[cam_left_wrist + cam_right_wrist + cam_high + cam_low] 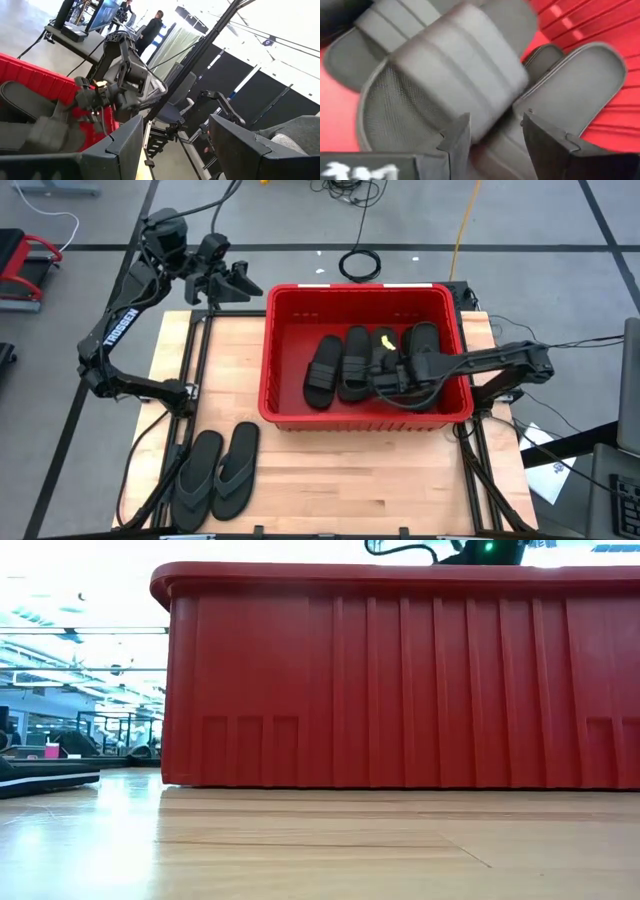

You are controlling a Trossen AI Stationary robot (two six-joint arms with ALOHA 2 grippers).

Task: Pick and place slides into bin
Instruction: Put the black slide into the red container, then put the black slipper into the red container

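Right gripper [385, 383] is down inside the red bin [283, 330], its arm stretched in low over the bin's right wall from the table's right edge, forearm nearly level. Fingers [456, 135] are spread w/ a gap between them, poised just above the ribbed strap of a black slide [445, 75]; nothing pinched. That slide lies across others in a loose pile of black slides [340, 365] on the bin floor. Two grey flip-flops [216, 470] lie side by side on the table [330, 480] near its front left, close to the bin's front left corner. Left gripper [240, 283] waits raised off the table's back left corner, arm folded at the elbow, pointing toward the bin, claw spread & empty
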